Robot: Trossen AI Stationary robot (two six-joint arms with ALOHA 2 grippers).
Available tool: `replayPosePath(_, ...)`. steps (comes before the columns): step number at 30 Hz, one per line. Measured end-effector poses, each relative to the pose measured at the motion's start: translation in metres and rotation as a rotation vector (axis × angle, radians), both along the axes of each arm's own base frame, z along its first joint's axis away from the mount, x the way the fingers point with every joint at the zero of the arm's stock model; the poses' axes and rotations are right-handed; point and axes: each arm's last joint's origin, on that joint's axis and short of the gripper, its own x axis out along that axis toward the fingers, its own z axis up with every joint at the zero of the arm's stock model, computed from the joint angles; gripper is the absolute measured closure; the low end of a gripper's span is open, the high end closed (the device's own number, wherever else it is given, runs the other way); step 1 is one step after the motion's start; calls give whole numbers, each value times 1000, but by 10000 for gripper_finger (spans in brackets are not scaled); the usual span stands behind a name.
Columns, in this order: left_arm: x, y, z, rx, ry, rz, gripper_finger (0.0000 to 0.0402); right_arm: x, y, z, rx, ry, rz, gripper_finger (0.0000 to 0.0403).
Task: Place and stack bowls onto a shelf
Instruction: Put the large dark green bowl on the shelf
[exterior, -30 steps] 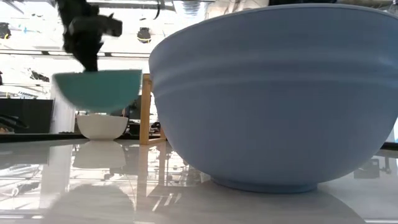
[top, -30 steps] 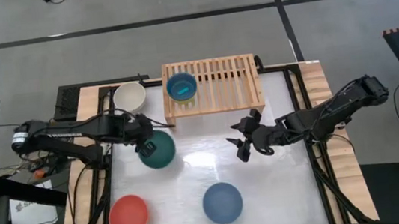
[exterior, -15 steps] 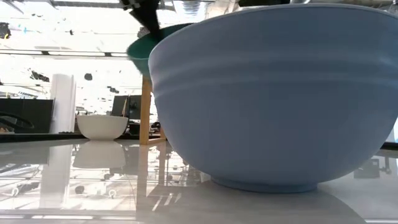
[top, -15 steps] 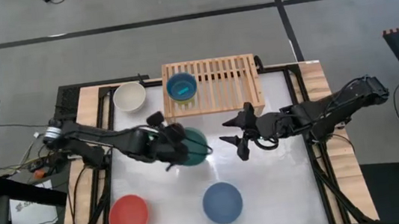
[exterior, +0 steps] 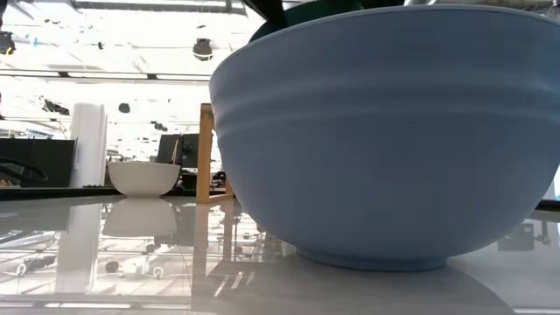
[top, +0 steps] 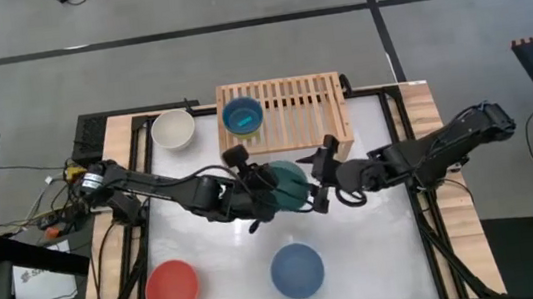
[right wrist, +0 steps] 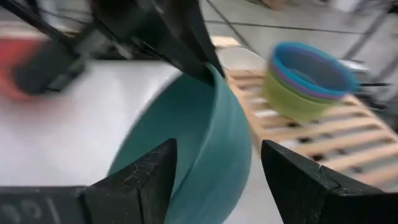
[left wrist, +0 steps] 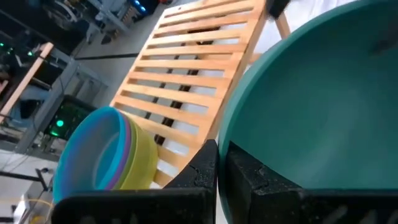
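Two grippers meet at one dark teal bowl beside the shelf

One dark teal bowl [top: 289, 185] hangs above the table [top: 379, 257], just in front of the shelf [top: 307, 110]. The left gripper [top: 263, 186] pinches its rim, jaws pressed together on the wall. The right gripper [top: 318, 179] faces it from the other side, fingers [right wrist: 137, 180] spread wide with the bowl's far edge between them; whether they touch it cannot be told.

On the shelf's left end stands one stack [top: 242, 116], in which three nested bowls show: cyan [left wrist: 93, 155] innermost, a violet-looking rim [left wrist: 127, 152] next, lime green [left wrist: 146, 155] outermost. Three single bowls sit on the table: one white bowl [top: 173, 130] just left of the shelf, one red bowl [top: 172, 287] and one slate blue bowl [top: 296, 270] well in front of it.
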Motion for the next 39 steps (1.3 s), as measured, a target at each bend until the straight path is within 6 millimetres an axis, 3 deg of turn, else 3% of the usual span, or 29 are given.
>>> replayPosePath(6,3,0,3,11,-30,-4,401,10,-2,-16,-147,58,-182,146)
replayPosePath(9,3,0,3,7,-39,5,401,14,-2,-24,-211,74,-266,167)
replayPosePath(12,3,1,3,9,-49,13,401,15,-4,-25,-227,80,-288,221)
replayPosePath(17,5,4,4,-15,-70,20,394,15,-6,-25,-228,82,-291,363)
replayPosePath(22,5,4,9,35,-53,-8,362,15,-14,-8,-236,106,-296,375)
replayPosePath(27,-11,8,32,75,-70,-21,300,12,-48,17,-138,171,-338,377)
replayPosePath(33,-56,21,70,70,-104,-11,226,-2,-99,38,5,284,-382,377)
replayPosePath(39,-96,37,87,35,-147,33,206,-28,-159,50,121,302,-521,376)
